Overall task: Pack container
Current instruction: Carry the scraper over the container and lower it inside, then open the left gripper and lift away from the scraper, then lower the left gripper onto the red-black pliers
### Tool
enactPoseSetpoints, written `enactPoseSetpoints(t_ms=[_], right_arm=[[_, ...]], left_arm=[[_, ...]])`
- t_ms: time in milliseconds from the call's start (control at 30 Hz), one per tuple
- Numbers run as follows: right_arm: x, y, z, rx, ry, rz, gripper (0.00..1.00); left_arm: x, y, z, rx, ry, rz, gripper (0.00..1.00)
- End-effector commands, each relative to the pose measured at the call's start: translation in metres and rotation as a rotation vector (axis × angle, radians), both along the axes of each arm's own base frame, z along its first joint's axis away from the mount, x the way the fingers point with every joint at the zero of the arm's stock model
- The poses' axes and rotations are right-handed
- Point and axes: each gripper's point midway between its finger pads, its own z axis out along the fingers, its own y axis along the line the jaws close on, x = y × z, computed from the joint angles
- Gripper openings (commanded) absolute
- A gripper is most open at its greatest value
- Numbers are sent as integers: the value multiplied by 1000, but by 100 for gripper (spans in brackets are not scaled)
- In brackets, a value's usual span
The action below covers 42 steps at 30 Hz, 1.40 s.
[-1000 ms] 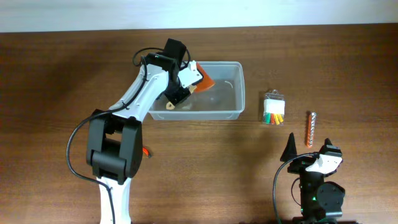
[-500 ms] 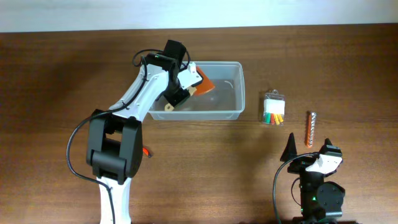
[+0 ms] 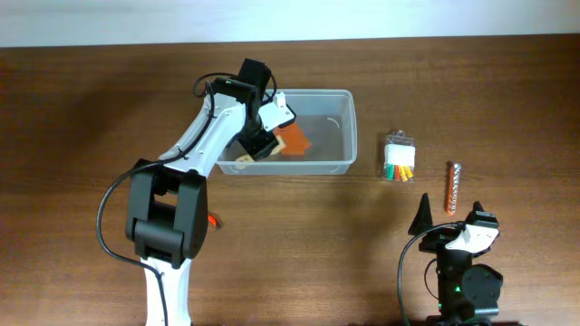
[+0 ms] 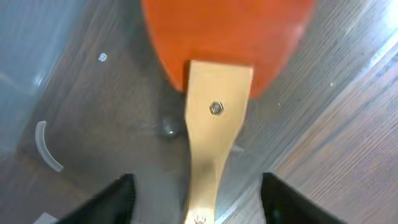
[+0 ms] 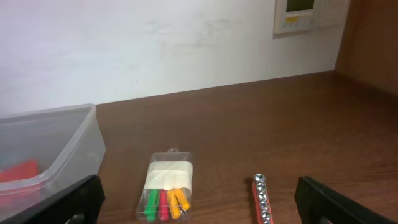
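The container (image 3: 348, 136) is a clear plastic tub at the back middle of the table; its corner also shows in the right wrist view (image 5: 62, 140). Inside it lies a scraper with an orange blade (image 3: 294, 142) and a pale wooden handle (image 4: 214, 137). My left gripper (image 3: 265, 129) hangs over the tub's left half, open. In the left wrist view the handle runs between the left gripper's (image 4: 198, 185) spread fingers (image 4: 115, 199) without touching either. My right gripper (image 3: 450, 223) rests open and empty at the front right, likewise in its wrist view (image 5: 199, 186).
A small clear packet of coloured pieces (image 3: 399, 158) (image 5: 166, 186) lies right of the tub. Beside it is an orange rail of metal sockets (image 3: 453, 186) (image 5: 262, 199). A small orange item (image 3: 213, 220) sits by the left arm's base. A wall stands behind the table.
The left gripper has opened and let go of the scraper. The orange blade has dropped from a tilted pose in the jaws onto the tub's floor. The right arm has not moved.
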Motion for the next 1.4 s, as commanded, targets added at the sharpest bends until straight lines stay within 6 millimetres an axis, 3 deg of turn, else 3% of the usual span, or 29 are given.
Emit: enactPoseSetpoints(t_ms=[0, 100, 233, 500, 567, 633, 800, 933, 1033, 1100, 1300, 1367], right_arm=[[0, -1, -3, -3, 4, -2, 99], [0, -1, -3, -3, 3, -1, 99], [0, -1, -3, -3, 4, -1, 99], [0, -1, -3, -3, 3, -2, 99], [0, -1, -3, -3, 3, -1, 99], [0, -1, -3, -3, 3, -1, 99], [0, 0, -3, -3, 3, -1, 99], [0, -1, -3, -3, 3, -1, 99], [0, -1, -3, -3, 3, -1, 99], [0, -1, -3, -3, 3, -2, 99], [0, -1, -3, -3, 3, -1, 99], [0, -1, -3, -3, 3, -1, 99]], left_arm=[[1, 4, -3, 3, 5, -3, 72], [4, 3, -2, -3, -8, 8, 72], [18, -2, 15, -29, -52, 55, 72], [62, -10, 94, -107, -224, 218, 72], [77, 3, 126, -87, -313, 360, 79], [85, 19, 150, -69, -374, 480, 98], [88, 55, 196, -102, -428, 656, 99], [88, 87, 221, -145, -448, 767, 99], [79, 94, 228, -293, -336, 765, 99], [74, 109, 225, -303, -298, 797, 99], [34, 180, 198, -248, -105, 1319, 99], [20, 195, 193, -212, -66, 1413, 99]])
